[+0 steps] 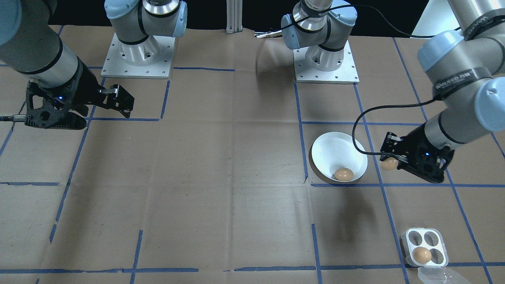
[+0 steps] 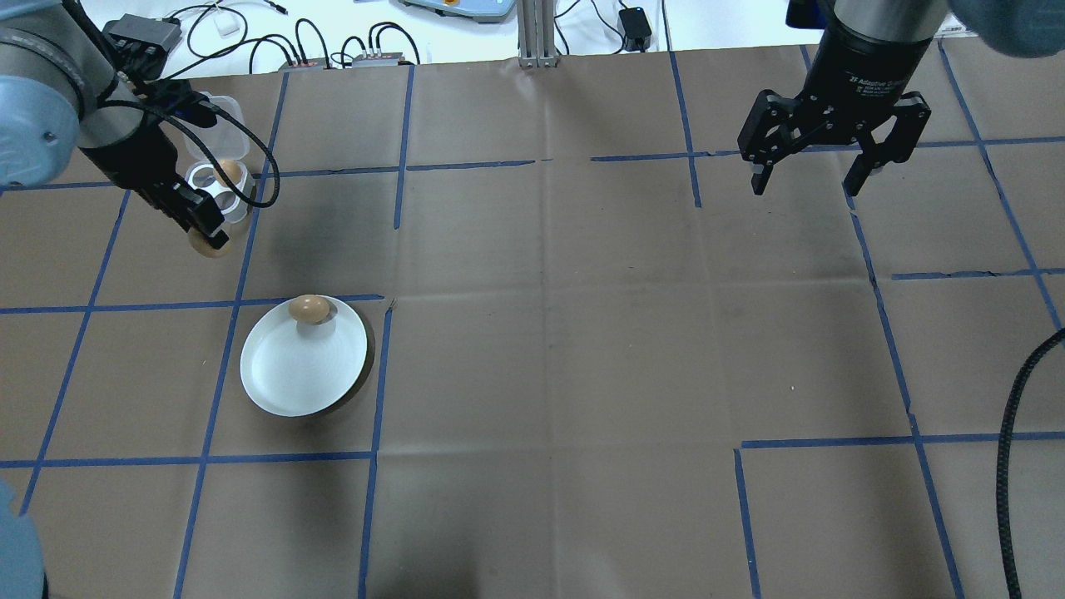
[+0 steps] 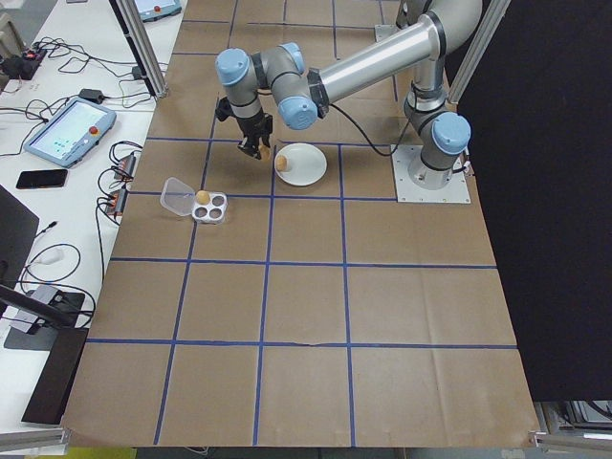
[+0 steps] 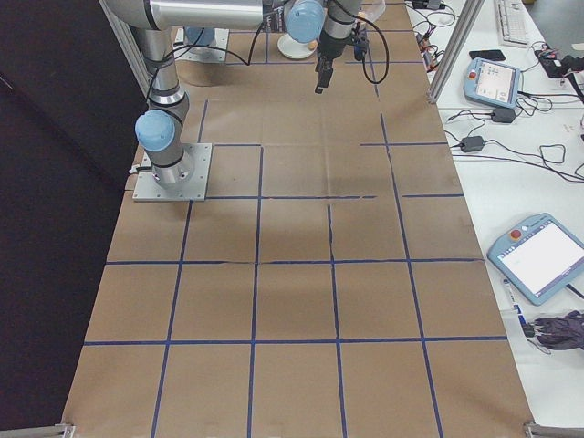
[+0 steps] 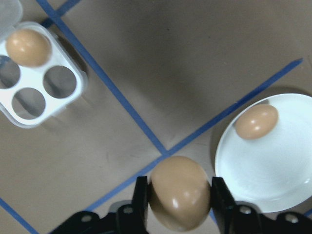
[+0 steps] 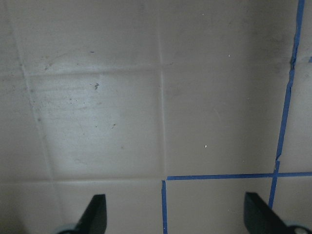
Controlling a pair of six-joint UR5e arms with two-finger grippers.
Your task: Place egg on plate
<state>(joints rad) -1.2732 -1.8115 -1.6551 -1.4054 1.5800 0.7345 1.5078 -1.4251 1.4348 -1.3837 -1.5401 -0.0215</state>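
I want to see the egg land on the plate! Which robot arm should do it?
The left arm. Its gripper already holds an egg in the air close beside the plate. The right gripper is open, empty and far off on the table's other side.

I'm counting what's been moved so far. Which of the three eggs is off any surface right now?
The egg clamped in the left gripper, held above the paper. One other egg lies on the plate; the third sits in the tray.
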